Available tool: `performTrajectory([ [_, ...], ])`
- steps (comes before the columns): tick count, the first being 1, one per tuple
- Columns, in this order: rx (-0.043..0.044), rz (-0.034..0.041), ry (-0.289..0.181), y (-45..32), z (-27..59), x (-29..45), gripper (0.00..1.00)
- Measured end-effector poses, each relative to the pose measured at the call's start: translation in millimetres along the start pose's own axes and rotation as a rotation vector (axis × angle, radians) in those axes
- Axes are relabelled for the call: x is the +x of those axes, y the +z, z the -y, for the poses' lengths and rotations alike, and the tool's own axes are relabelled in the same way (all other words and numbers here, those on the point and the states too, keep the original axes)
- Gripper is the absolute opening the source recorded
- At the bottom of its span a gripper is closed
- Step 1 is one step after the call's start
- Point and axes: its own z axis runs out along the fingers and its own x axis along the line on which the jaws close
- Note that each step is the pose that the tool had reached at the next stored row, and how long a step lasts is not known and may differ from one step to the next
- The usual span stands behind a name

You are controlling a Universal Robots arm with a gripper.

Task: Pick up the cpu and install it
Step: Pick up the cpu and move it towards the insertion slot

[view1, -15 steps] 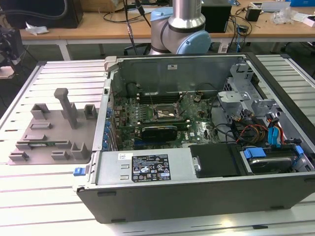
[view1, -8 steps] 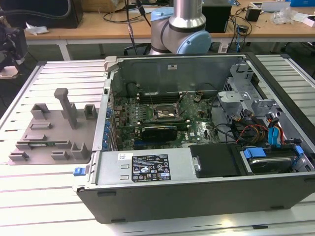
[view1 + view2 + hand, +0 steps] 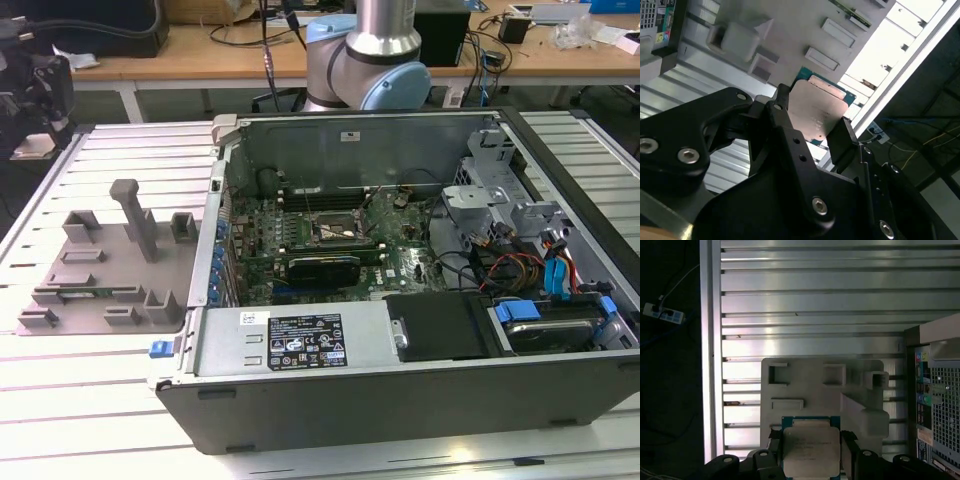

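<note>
**benchrat:** So where's the cpu (image 3: pixel 817 112) at right now?

**slotjockey:** Pinched in the gripper (image 3: pixel 812 120). Both wrist views have it. The two black fingers (image 3: pixel 841 136) are closed in on opposite edges of the chip, silvery lid facing the cameras, with a bit of green board peeking out round the rim. The jaws are only as wide as the chip itself.

**benchrat:** Is it off the tray?

**slotjockey:** Yes, it's clear of it. The grey plastic tray (image 3: pixel 810 385), with its pockets and posts, lies well below the fingertips, flat on the worktop (image 3: pixel 815 300). That's ribbed aluminium slats all the way across. The open computer case (image 3: pixel 940 390) sits off to one side of the gripper, apart from the chip.

**benchrat:** What does each camera add?

**slotjockey:** The exterior view looks down into the case. There's a green motherboard (image 3: pixel 300 240) with the square socket (image 3: pixel 335 232) in the middle. The drive cage (image 3: pixel 490 200) and coloured cables (image 3: pixel 520 265) are toward the exterior view's right, and the tray is on the slats toward its left. The arm (image 3: pixel 385 45) stands behind the case, and wooden desks (image 3: pixel 200 45) with cable clutter run along the back of the room. The first wrist view picks up a power strip (image 3: pixel 662 314) on the dark floor beyond the worktop's edge. The second wrist view has the gripper's black linkage (image 3: pixel 685 135) and bolts close up.
</note>
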Motion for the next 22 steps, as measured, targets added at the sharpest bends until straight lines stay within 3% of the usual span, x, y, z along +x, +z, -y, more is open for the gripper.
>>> performTrajectory([
  [7, -0.0001, 0.0001, 0.000, 0.3, -0.6, -24.3, 0.55],
  [18, 0.0000, 0.0001, 0.000, 0.6, -1.3, -54.7, 0.55],
  [22, 0.0000, -0.0001, 0.000, 0.8, -1.6, -71.0, 0.55],
])
